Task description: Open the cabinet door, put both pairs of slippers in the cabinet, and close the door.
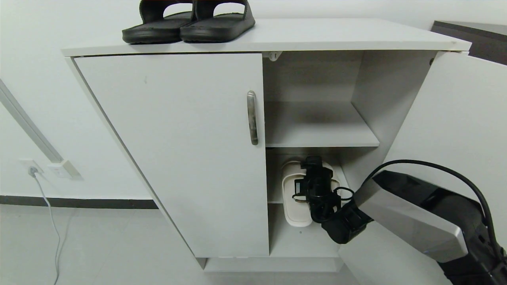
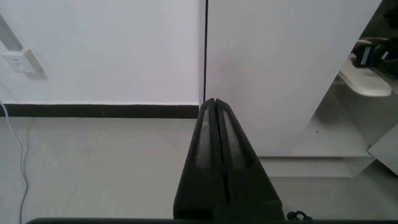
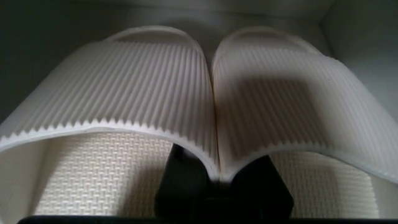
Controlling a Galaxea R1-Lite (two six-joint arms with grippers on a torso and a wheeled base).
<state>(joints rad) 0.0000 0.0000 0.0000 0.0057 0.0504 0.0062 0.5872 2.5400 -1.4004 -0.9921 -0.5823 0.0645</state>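
Observation:
A pair of black slippers (image 1: 190, 23) rests on top of the white cabinet (image 1: 336, 35), above its closed left door (image 1: 174, 150). The right door (image 1: 455, 118) stands swung open. A pair of white slippers (image 1: 295, 198) lies side by side in the lower compartment, heels sticking out over its front edge. My right gripper (image 1: 313, 174) is over them; in the right wrist view its fingers (image 3: 180, 183) sit one inside each white slipper (image 3: 143, 81), pinching the two inner walls together. My left gripper (image 2: 214, 106) is shut on nothing, low by the closed door, above the floor.
A bare middle shelf (image 1: 317, 126) spans the open half above the slippers. The closed door carries a metal handle (image 1: 252, 117). A wall socket with a grey cable (image 1: 31, 170) is at the left, and the tiled floor (image 1: 99, 245) lies open there. Dark furniture (image 1: 475, 35) stands behind at the right.

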